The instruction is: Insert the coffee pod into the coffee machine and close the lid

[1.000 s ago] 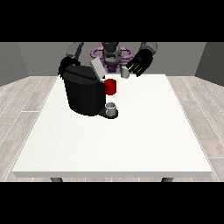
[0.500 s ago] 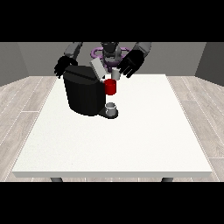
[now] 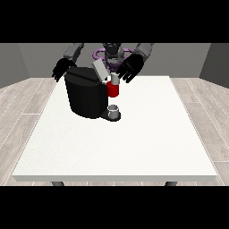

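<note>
A black coffee machine stands on the white table at the back left. Its grey lid is tilted up at the top. A red pod holder sits at the machine's front head, above a small grey cup on the drip base. The hand at the view's right holds the light grey coffee pod at its fingertips, just above the red holder, next to the lid. The hand at the view's left hangs behind the machine's far left corner, fingers relaxed and holding nothing.
The white table stretches wide in front of and to the right of the machine. Its front edge lies near the camera. Wooden floor surrounds it.
The hand at the view's right has moved left and down towards the lid and pod holder. The hand at the view's left has barely shifted. The lid still stands tilted up.
</note>
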`<act>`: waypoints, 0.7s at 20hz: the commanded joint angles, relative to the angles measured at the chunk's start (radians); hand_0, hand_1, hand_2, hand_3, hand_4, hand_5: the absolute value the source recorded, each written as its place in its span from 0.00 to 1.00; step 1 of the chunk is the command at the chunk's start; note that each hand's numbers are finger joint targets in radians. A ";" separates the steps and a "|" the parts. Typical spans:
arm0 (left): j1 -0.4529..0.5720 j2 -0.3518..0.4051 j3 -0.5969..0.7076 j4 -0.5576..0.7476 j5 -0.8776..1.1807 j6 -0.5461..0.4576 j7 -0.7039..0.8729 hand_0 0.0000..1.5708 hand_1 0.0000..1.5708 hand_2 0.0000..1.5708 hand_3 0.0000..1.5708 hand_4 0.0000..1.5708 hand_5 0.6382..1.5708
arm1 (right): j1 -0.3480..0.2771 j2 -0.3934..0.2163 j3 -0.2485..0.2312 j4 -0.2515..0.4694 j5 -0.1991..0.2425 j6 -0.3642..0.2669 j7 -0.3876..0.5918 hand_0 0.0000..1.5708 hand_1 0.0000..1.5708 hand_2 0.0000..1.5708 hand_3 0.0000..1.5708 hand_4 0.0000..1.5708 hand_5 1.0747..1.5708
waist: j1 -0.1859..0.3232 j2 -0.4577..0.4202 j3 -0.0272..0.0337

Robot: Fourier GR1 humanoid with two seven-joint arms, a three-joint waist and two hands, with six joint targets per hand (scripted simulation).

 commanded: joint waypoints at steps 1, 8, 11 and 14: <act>-0.010 0.007 0.010 0.005 0.003 0.000 -0.031 0.81 0.81 0.83 0.78 0.33 1.00 | -0.050 -0.037 -0.040 -0.015 -0.020 0.009 0.025 0.00 0.00 0.00 0.00 0.33 1.00 | 0.002 0.029 -0.0001; 0.010 0.009 0.010 0.036 -0.006 -0.017 -0.032 0.75 0.75 0.80 0.76 0.32 1.00 | 0.035 0.009 0.028 -0.062 -0.019 0.028 0.056 0.00 0.00 0.00 0.00 0.33 1.00 | -0.020 -0.016 -0.0003; -0.024 -0.029 0.003 0.017 -0.010 0.000 -0.015 0.76 0.76 0.81 0.76 0.32 1.00 | 0.003 0.034 0.013 -0.020 0.009 -0.028 -0.014 0.00 0.00 0.00 0.00 0.33 1.00 | 0.002 0.022 -0.0001; -0.018 -0.058 -0.023 0.016 -0.036 0.004 0.023 0.75 0.75 0.81 0.77 0.33 1.00 | 0.013 0.012 -0.006 -0.004 -0.018 0.004 0.004 0.00 0.00 0.00 0.00 0.33 1.00 | -0.001 -0.002 0.0001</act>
